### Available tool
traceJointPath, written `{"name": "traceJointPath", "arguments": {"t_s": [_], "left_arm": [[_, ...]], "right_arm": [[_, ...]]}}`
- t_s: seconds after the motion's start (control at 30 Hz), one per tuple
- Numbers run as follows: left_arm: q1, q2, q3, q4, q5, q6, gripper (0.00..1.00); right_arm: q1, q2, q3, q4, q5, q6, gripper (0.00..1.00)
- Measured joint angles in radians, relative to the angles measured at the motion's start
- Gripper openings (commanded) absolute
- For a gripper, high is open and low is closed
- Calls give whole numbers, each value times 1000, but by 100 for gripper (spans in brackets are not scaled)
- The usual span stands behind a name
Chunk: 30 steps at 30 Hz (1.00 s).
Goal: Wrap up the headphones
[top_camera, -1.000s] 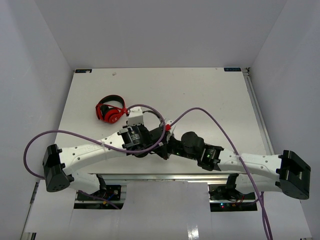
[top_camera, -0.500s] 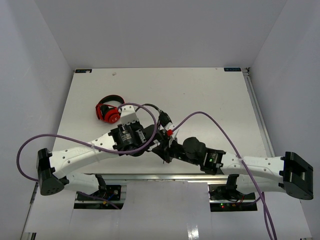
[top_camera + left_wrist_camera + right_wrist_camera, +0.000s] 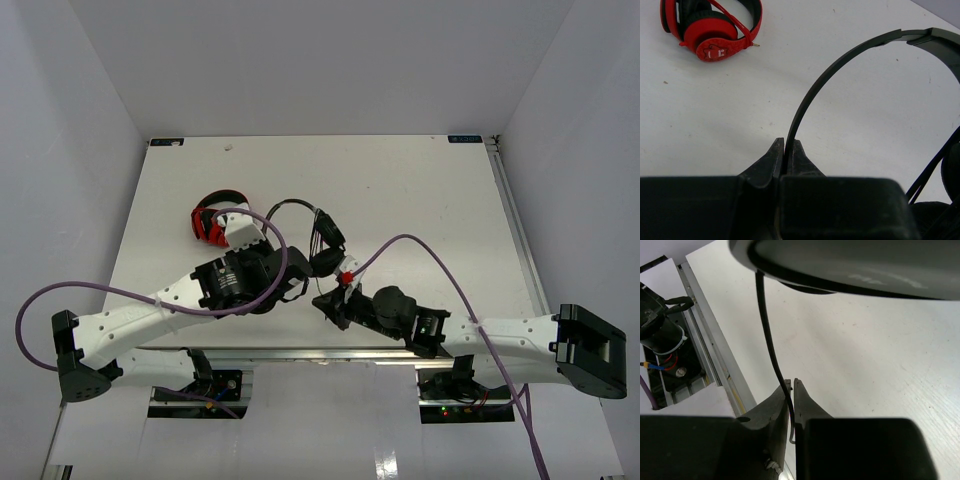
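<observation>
The left gripper has risen a little and the right one has come down, with the headphones still clear of the red headphones lying on the table. The left gripper pinches the thin headband between closed fingers, holding the set up, while the right gripper is nipped on the cable hanging below an earcup. Wrapping looks under way, though how many turns are already on is hard to tell; next the right arm needs to keep the cable taut and lead it round the band without letting it slip.
</observation>
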Motion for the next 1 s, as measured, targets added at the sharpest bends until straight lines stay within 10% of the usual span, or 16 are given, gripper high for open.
{"name": "traceJointPath", "arguments": {"t_s": [1.0], "left_arm": [[0, -64, -4, 61, 69, 19, 0]], "right_arm": [[3, 306, -199, 692, 17, -175, 13]]}}
